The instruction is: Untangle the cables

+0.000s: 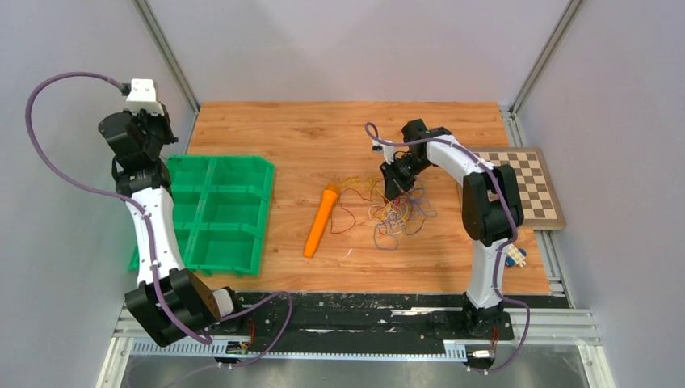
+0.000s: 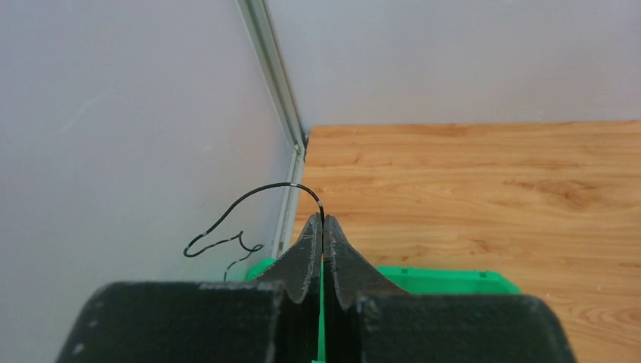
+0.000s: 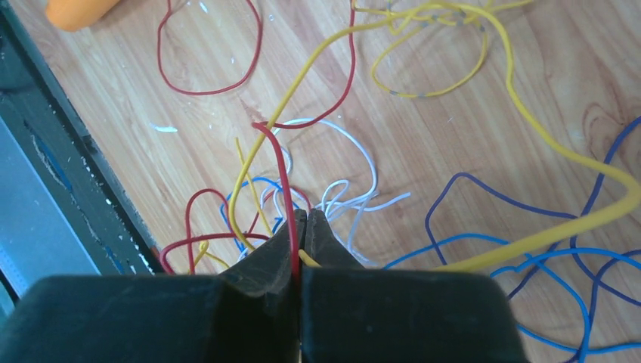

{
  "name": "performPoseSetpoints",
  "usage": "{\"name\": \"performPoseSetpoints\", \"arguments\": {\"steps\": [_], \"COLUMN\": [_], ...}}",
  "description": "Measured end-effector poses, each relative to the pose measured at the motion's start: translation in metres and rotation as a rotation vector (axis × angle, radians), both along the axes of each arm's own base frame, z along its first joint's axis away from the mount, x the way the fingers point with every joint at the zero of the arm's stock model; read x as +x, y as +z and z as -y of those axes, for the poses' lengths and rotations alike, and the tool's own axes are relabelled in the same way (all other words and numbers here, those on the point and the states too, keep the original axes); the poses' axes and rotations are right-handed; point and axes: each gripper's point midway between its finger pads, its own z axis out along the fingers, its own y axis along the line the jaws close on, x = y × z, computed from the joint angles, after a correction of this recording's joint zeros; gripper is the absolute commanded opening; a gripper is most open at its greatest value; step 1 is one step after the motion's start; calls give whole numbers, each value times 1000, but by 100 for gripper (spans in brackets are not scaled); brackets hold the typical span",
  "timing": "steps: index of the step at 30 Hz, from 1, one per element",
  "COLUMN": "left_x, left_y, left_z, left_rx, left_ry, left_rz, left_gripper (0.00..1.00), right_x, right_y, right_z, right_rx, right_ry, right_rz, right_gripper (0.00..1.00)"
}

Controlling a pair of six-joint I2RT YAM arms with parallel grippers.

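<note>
The cables (image 1: 393,208) lie in a loose tangle of red, yellow, white and blue wires on the wooden table, right of the orange marker (image 1: 321,220). My right gripper (image 1: 395,187) is down in the tangle, shut on a red cable (image 3: 281,178) and a yellow cable (image 3: 363,41), just above the other loops. My left gripper (image 1: 153,121) is raised high at the far left above the green bin (image 1: 216,212). It is shut on a thin black cable (image 2: 249,198) that curls out to the left from its fingertips (image 2: 313,227).
A checkerboard (image 1: 525,186) lies at the table's right edge behind the right arm. A small white and blue object (image 1: 515,257) sits by the right arm's base. Grey walls enclose the table on three sides.
</note>
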Motion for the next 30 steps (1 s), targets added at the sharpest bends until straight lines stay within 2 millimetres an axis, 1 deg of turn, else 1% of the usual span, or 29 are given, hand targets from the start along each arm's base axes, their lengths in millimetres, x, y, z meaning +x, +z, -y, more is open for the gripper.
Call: {"name": "performPoseSetpoints", "arguments": {"steps": [4, 5, 6, 8, 9, 11, 12, 14, 16, 18, 22, 26, 28, 30], "left_x": [8, 12, 18, 27, 33, 43, 47, 50, 50, 49, 48, 39, 29, 9], "left_y": [12, 11, 6, -14, -28, -63, -84, -119, -143, -154, -159, -178, -193, -214], "left_z": [-7, -10, -13, -17, -20, -24, -26, -28, -28, -28, -24, -22, -20, -15], "left_rx": [63, 76, 86, 86, 80, 59, 45, 21, 6, 4, 4, -39, -60, -84], "left_ry": [3, 1, -2, -13, -18, -32, -38, -47, -53, -59, -86, -72, -47, -20], "left_rz": [52, 57, 55, 27, 3, -65, -106, -176, -228, -256, -275, -334, -359, -401], "left_gripper": [0, 0, 0, 0, 0, 0, 0, 0, 0, 0, 0, 0, 0, 0], "right_x": [1, 2, 2, 3, 3, 2, 1, -1, -3, -4, -4, -4, -4, -4], "right_y": [12, 15, 17, 18, 18, 15, 14, 10, 8, 7, 7, 6, 6, 6], "right_z": [0, 1, 1, 1, 1, 2, 2, 4, 5, 6, 7, 9, 9, 9], "right_rx": [-2, -3, -4, -7, -9, -15, -18, -28, -34, -39, -44, -52, -53, -53], "right_ry": [22, 27, 31, 41, 44, 50, 51, 56, 59, 61, 64, 69, 72, 73], "right_rz": [7, 9, 11, 9, 5, -8, -14, -30, -38, -42, -41, -39, -37, -37], "right_gripper": [0, 0, 0, 0, 0, 0, 0, 0, 0, 0, 0, 0, 0, 0]}}
